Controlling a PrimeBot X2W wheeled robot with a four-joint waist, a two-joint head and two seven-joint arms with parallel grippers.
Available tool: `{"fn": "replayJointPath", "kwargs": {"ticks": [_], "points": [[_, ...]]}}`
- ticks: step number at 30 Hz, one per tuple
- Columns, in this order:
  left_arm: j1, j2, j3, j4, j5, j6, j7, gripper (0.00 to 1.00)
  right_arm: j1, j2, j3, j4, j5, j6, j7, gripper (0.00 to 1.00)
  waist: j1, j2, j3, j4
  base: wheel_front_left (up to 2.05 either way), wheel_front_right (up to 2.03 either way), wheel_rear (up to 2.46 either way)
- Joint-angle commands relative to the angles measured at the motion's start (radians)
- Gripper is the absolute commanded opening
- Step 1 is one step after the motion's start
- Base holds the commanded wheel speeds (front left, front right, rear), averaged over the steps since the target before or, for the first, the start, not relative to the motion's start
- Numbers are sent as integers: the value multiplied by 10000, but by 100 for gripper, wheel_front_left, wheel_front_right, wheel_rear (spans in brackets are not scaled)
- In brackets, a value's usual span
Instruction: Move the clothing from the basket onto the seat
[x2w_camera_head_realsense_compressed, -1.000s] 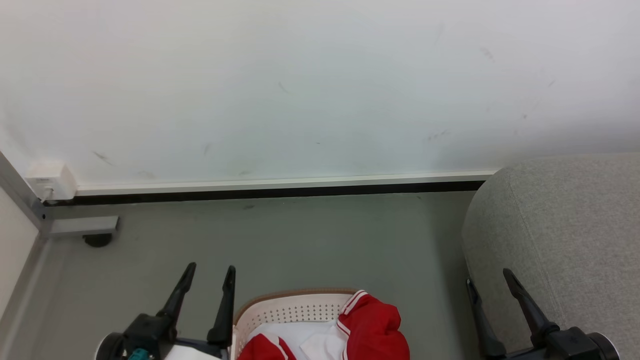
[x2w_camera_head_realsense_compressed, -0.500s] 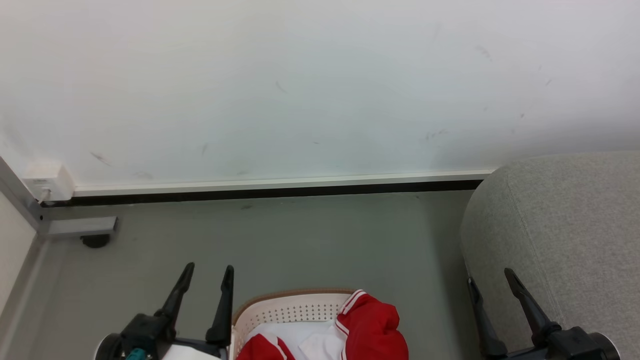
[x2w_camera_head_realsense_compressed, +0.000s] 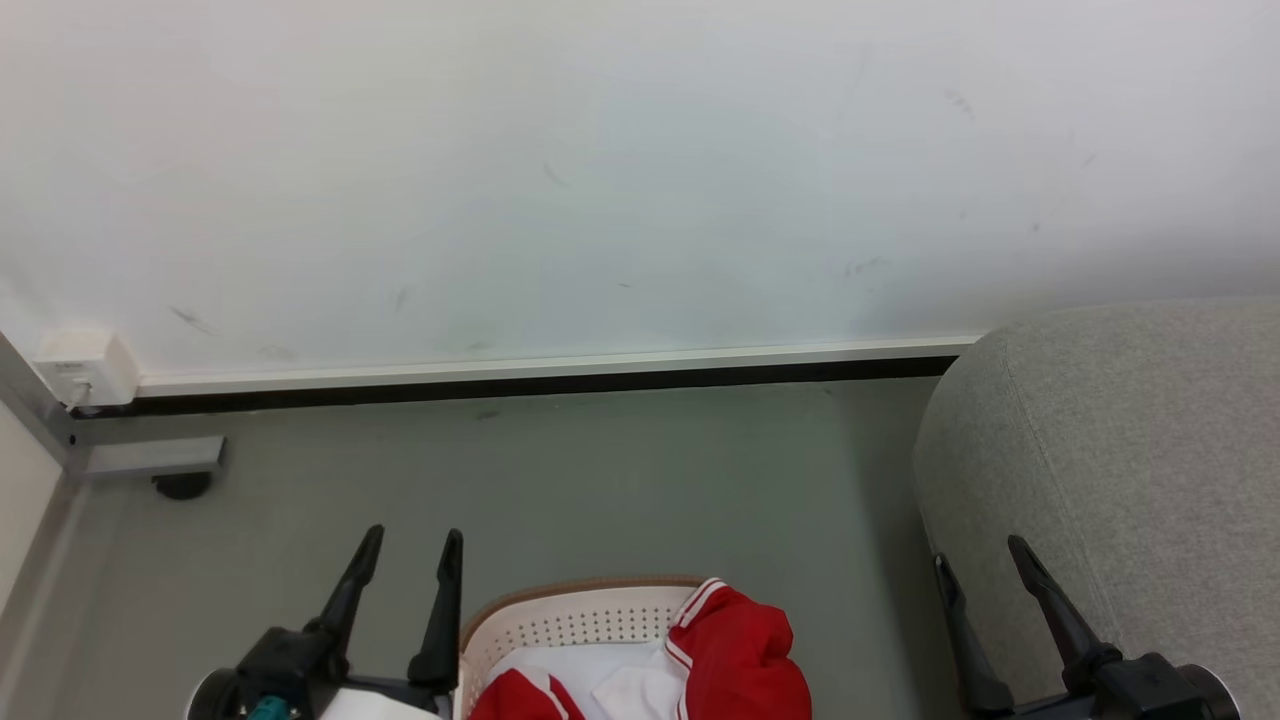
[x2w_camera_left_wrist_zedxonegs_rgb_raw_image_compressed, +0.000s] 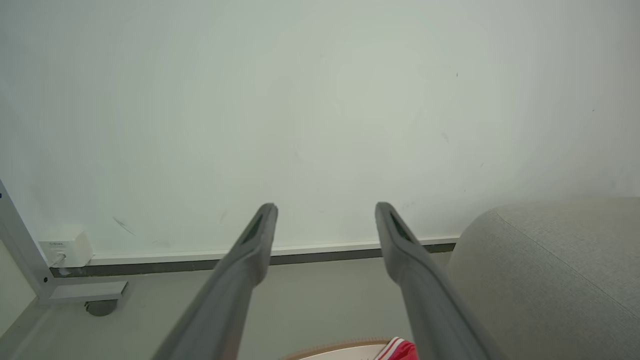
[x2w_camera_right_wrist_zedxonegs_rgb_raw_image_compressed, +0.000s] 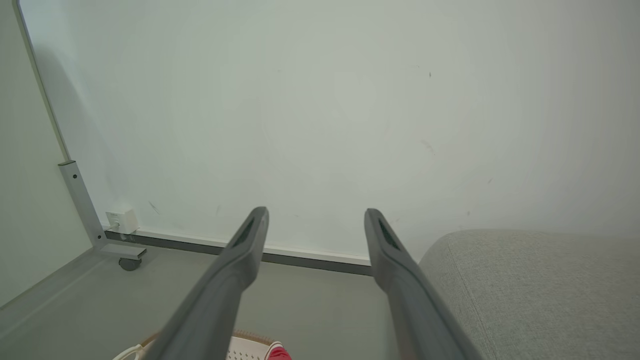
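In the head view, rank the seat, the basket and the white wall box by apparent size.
Largest to smallest:
1. seat
2. basket, partly cut off by the bottom edge
3. white wall box

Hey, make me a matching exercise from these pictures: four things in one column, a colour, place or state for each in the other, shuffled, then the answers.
Column one:
1. clothing
2. basket
3. seat
4. left gripper

Column two:
A. grey, at the right
B. open, holding nothing
C. red with white stripes
D. cream-white, small holes, brown rim

Pairs: 1-C, 2-D, 3-A, 4-B
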Motion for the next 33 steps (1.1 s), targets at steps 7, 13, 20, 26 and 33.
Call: {"fn": "replayJointPath", "kwargs": {"ticks": [7,13,20,26,33], "points": [[-31,65,39,75,-145,-3,-10,100,-12,-56,36,43,43,-21,0,100,0,0,90,-166,0,0,0],[-61,65,59,134,-46,-62,-9,100,-71,-55,83,-8,35,-21,0,100,0,0,318,-430,0,0,0],[-283,83,270,295,198,-203,-10,100,-297,-50,213,-165,64,-21,0,100,0,0,953,-942,0,0,0],[-550,433,84,783,489,-395,-9,100,-530,-52,286,-337,164,-21,0,100,0,0,1652,-1465,0,0,0],[-1096,1123,-354,2107,711,-502,-9,100,-822,-47,359,-609,262,-21,0,100,0,0,2511,-2008,0,0,0]]}}
